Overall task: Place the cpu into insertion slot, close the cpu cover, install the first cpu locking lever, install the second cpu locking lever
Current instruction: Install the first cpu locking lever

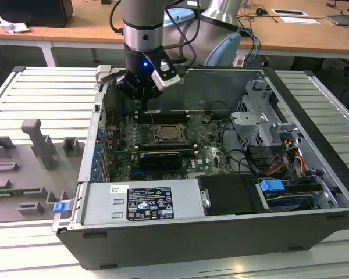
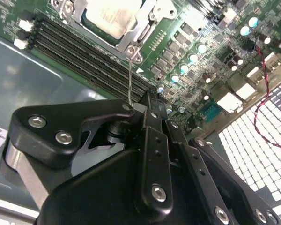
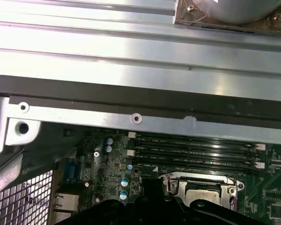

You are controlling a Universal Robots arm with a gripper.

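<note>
The cpu [image 2: 110, 18] lies in the insertion slot [image 1: 166, 135], its silver top showing through the window of the cpu cover [image 2: 147, 21], which lies flat over it. A thin wire cpu locking lever [image 2: 130, 75] rises from the socket's corner up to my gripper [image 2: 147, 104]. The fingers look shut on the lever's end. In the exterior view the gripper [image 1: 144, 102] hangs just behind the socket, near the case's rear wall. The first wrist view shows the socket's metal surround [image 3: 175, 180] with the cpu [image 3: 201, 191] inside.
Long memory slots [image 2: 84, 56] run beside the socket, between it and the case wall [image 3: 131, 98]. A long black card [image 1: 160, 158] sits in front of the socket. A power supply [image 1: 142, 203], drive cage [image 1: 262, 116] and cables fill the case's front and right. Grey fixtures [image 1: 38, 145] stand outside.
</note>
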